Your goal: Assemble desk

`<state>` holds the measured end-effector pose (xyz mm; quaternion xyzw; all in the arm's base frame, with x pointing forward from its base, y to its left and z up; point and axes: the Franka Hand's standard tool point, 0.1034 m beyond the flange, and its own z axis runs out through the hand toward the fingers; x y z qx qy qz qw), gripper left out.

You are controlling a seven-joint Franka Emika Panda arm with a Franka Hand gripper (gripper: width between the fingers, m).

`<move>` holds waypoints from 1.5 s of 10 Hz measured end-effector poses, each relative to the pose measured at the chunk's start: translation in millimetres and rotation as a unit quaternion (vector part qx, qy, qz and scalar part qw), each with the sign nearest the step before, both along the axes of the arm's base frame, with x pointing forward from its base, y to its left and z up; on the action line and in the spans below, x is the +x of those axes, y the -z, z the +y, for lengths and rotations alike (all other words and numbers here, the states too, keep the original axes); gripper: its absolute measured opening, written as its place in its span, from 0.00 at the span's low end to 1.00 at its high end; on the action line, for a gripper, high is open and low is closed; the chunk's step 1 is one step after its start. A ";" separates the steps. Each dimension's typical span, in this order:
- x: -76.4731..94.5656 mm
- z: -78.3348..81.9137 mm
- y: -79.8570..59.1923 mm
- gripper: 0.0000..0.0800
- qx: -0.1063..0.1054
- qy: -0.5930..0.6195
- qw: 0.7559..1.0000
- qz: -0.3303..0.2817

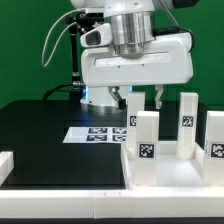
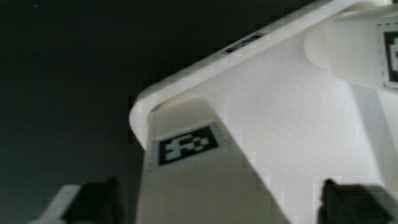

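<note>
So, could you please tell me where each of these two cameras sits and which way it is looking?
Exterior view: off the arm, low in front of the black table, looking level at the hand, the marker board and upright white legs.
Wrist view: on the wrist, looking along the hand at a tagged white leg close up; both dark fingertips show at the edge.
Shared: the hand and, probably, the leg below it.

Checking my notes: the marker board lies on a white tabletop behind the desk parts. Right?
Not quite: the exterior view shows the marker board lying on a black tabletop, not a white one. It does sit behind the white desk parts.
</note>
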<state>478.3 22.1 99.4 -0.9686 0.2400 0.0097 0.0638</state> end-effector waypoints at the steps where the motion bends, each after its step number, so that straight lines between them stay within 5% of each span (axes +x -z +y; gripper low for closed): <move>1: -0.2 -0.8 0.1 0.49 0.000 0.012 1.000 0.002; 2: -2.0 -4.3 1.6 0.37 -0.001 0.049 0.999 0.008; 5: -2.7 -5.0 1.5 0.37 0.002 0.215 0.976 0.034; 11: -1.4 3.0 1.9 0.37 0.029 0.622 0.778 0.085; 13: -2.7 4.3 2.4 0.37 0.027 0.621 0.779 0.088; 15: 0.3 2.3 0.3 0.69 0.030 0.510 0.857 0.070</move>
